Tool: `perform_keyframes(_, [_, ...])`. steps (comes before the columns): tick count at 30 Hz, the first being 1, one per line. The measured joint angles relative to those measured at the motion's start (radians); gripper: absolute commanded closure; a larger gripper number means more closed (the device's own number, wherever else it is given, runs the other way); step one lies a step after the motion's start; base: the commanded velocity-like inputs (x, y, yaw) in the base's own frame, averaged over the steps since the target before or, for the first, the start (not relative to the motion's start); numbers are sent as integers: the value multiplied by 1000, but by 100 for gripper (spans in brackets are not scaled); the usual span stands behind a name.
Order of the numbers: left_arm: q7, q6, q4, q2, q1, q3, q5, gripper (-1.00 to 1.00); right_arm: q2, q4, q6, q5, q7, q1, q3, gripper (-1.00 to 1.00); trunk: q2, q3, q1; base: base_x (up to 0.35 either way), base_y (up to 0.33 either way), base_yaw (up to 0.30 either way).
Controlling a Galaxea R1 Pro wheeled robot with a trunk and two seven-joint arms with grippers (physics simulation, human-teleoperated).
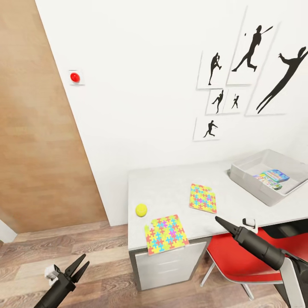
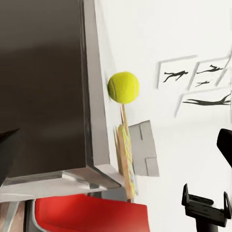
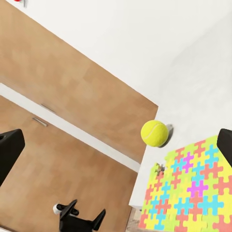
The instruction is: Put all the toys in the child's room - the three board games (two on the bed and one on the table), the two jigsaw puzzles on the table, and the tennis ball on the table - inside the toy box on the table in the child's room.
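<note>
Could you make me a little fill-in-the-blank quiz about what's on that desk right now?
1. The tennis ball on the table is coloured ____.
2. The number of jigsaw puzzles lying on the table is ____.
3. Two board games already lie inside the grey ____.
4. The chair tucked under the table is mostly ____.

Missing words: yellow-green; two; toy box; red

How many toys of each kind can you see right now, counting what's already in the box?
Multicoloured jigsaw puzzle sheets: 2
Small yellow-green tennis ball: 1
Colourful flat board game boxes, inside the grey toy box: 2
Total: 5 toys
</note>
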Motion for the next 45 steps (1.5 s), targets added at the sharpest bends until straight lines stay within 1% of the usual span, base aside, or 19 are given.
perform_keyframes(6, [3, 1, 35, -5, 4, 38, 10, -100, 1, 0, 0, 0, -1, 0, 1, -100, 0, 0, 0, 0, 0, 0])
perform_keyframes(11, [0, 2, 56, -4, 5, 45, 8, -100, 1, 0, 0, 0, -1, 0, 1, -100, 0, 0, 0, 0, 0, 0])
perform_keyframes(22, [6, 4, 63, -2, 10, 47, 7, -100, 1, 0, 0, 0, -1, 0, 1, -100, 0, 0, 0, 10, -9, 0])
perform_keyframes(31, [10, 1, 65, -8, 12, 51, 16, -100, 1, 0, 0, 0, 2, 0, 1, -100, 0, 0, 0, 57, -173, 0])
perform_keyframes(45, [11, 0, 64, -8, 12, 51, 17, -100, 1, -1, 0, -1, 3, 0, 1, -100, 0, 0, 0, -191, -231, 0])
